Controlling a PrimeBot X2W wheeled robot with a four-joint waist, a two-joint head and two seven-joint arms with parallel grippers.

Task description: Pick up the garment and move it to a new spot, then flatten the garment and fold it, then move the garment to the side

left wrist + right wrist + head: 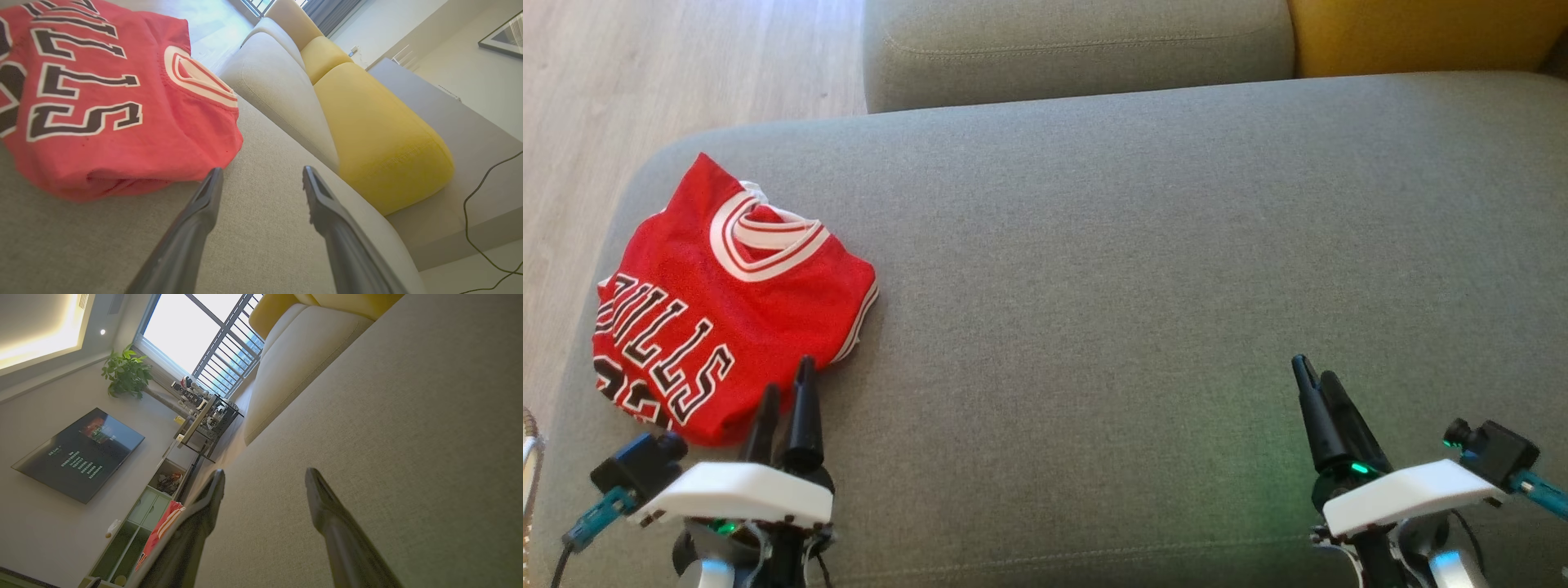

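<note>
A folded red jersey (727,302) lies at the left end of a grey sofa seat (1094,269). The left hand (788,377), spread wide and empty, sits just beside its near edge. The right hand (1313,369), also wide and empty, is well apart.

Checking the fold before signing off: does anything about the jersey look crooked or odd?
The red jersey lies folded but askew, angled to the edges of the grey cushion, near its left end, collar rumpled. Nothing spilled or torn.
</note>
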